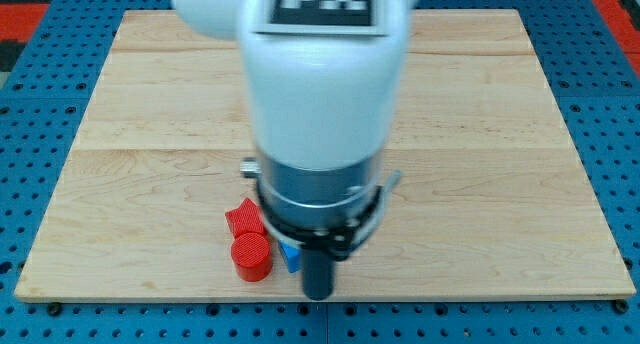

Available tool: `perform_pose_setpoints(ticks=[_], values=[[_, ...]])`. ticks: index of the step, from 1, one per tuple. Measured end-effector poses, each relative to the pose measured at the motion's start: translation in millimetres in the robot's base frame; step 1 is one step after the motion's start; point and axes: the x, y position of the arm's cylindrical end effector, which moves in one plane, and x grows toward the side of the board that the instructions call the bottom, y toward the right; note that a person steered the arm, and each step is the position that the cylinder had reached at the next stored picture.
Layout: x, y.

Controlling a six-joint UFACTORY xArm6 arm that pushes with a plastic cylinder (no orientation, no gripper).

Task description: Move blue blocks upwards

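A blue block (291,257) shows only as a small sliver near the view's bottom, mostly hidden behind the rod and arm body; its shape cannot be made out. My tip (318,294) sits just to the right of and slightly below that blue sliver, close to the board's bottom edge. A red cylinder (251,257) stands just left of the blue block. A red block with pointed edges (243,219) lies just above the cylinder, touching it. The white arm body (320,94) hides the board's middle.
The wooden board (130,134) lies on a blue perforated table (30,104). The board's bottom edge (150,302) runs just below the blocks and the tip. A black-and-white marker (325,4) sits on the arm at the view's top.
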Motion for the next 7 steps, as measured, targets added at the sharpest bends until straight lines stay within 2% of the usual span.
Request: perform_pose_setpoints(ticks=[1, 3, 5, 7], values=[[-7.9, -17.7], [-19.0, -13.5], [-33.4, -43.5], [-58.1, -41.9]])
